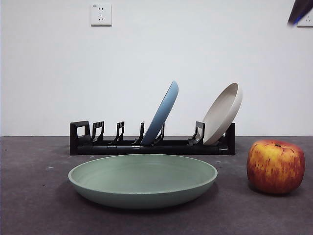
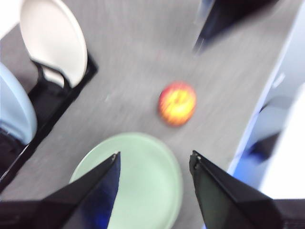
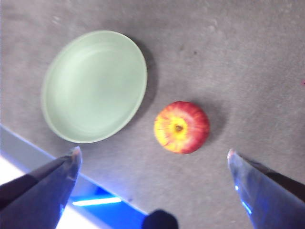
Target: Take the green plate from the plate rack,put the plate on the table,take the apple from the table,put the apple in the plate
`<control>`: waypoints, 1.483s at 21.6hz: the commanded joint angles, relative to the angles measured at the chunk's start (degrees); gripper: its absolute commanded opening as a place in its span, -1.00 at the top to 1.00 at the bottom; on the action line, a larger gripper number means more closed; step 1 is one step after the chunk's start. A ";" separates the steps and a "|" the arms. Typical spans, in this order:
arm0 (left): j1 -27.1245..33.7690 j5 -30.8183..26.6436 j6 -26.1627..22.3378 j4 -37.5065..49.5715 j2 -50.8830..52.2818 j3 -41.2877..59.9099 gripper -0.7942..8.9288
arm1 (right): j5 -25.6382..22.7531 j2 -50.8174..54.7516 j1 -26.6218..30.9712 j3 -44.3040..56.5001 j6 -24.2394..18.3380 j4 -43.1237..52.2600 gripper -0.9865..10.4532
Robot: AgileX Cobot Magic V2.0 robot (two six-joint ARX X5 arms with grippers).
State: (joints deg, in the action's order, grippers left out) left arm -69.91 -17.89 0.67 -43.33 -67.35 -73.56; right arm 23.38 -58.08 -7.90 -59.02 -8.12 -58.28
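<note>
The green plate (image 1: 143,180) lies flat on the table (image 1: 34,196) in front of the plate rack (image 1: 151,144). It also shows in the left wrist view (image 2: 143,181) and the right wrist view (image 3: 94,86). The apple (image 1: 275,166) stands on the table to the plate's right, apart from it; it also shows in the left wrist view (image 2: 177,103) and the right wrist view (image 3: 181,127). My left gripper (image 2: 155,162) is open and empty, high above the plate. My right gripper (image 3: 152,157) is open and empty, high above the apple; only a dark tip (image 1: 299,11) shows in the front view.
A light blue plate (image 1: 161,113) and a cream-white plate (image 1: 222,113) lean in the rack's slots. The rack's left slots are empty. A white wall with a socket (image 1: 100,14) stands behind. The table's edge (image 3: 57,162) runs near the plate.
</note>
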 commanded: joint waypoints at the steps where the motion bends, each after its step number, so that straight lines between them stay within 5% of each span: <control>1: -0.13 3.43 2.64 -1.44 3.21 -1.05 0.32 | -3.17 -4.68 -2.47 -0.09 0.79 1.97 -0.28; 10: -0.13 4.04 4.39 -11.67 9.40 -1.62 0.32 | -13.03 -17.51 -9.97 -0.09 1.86 8.15 -0.28; 32: -0.13 7.80 5.79 -16.76 9.40 -1.62 0.32 | -16.87 -32.96 -14.64 -0.07 3.82 10.29 -0.28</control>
State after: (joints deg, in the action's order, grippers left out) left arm -69.93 -10.11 6.07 -60.18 -58.00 -75.07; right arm 6.76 -90.35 -22.26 -59.02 -4.84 -48.12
